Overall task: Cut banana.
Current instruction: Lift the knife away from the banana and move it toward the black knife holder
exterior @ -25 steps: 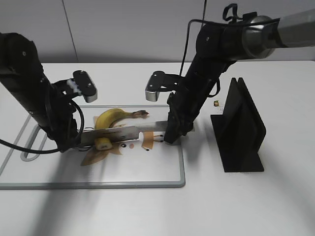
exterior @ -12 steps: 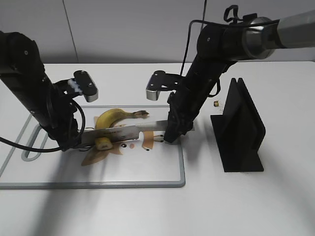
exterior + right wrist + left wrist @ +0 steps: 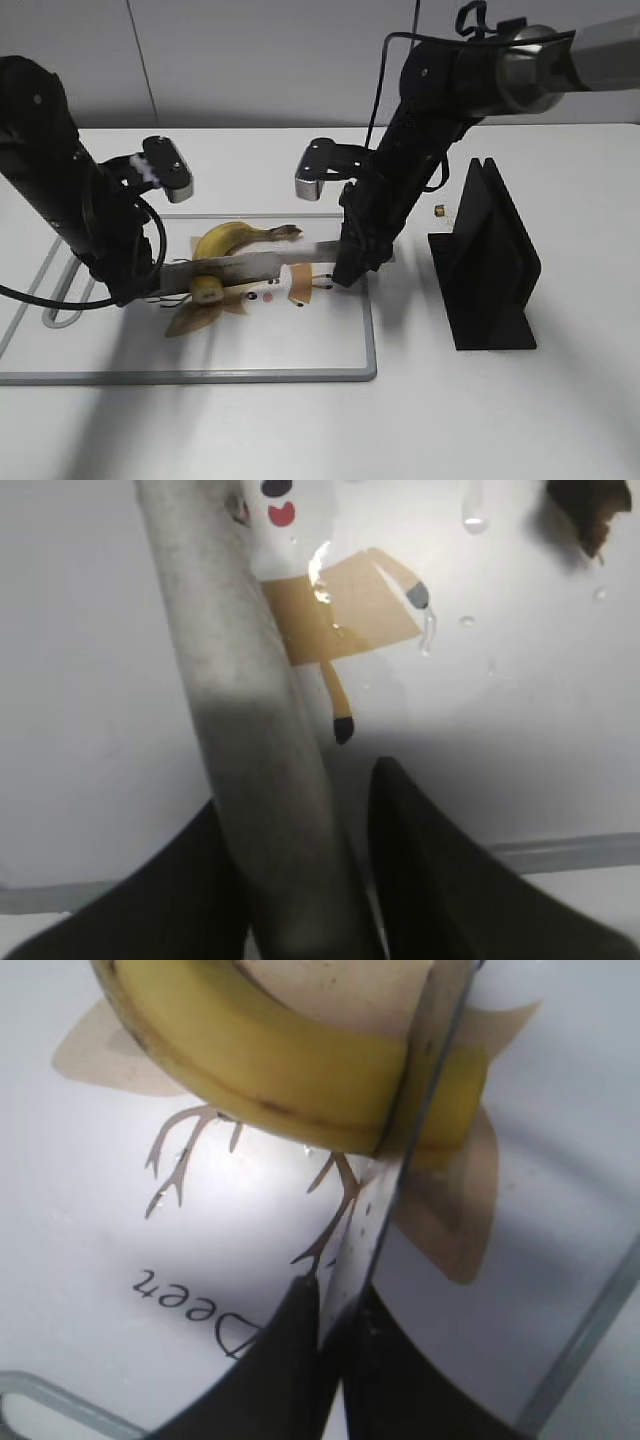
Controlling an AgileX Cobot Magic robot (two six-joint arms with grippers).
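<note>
Banana (image 3: 225,240) lies on cutting board (image 3: 300,350) w/ knife (image 3: 250,266) across it near blunt end. Knife tip is pinched by left gripper (image 3: 335,1325), handle sits in part-open right gripper (image 3: 300,860). Blade should be kept level & pressed straight down evenly.

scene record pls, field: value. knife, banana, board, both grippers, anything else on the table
knife: lies across the banana near its cut end, held at the blade tip
banana: on the cutting board, stem tip toward the right arm
cutting board: white, deer print, grey rim
left gripper: shut on the blade tip
right gripper: part open around the knife handle
black stand: on the table right of the board, untouched
</note>
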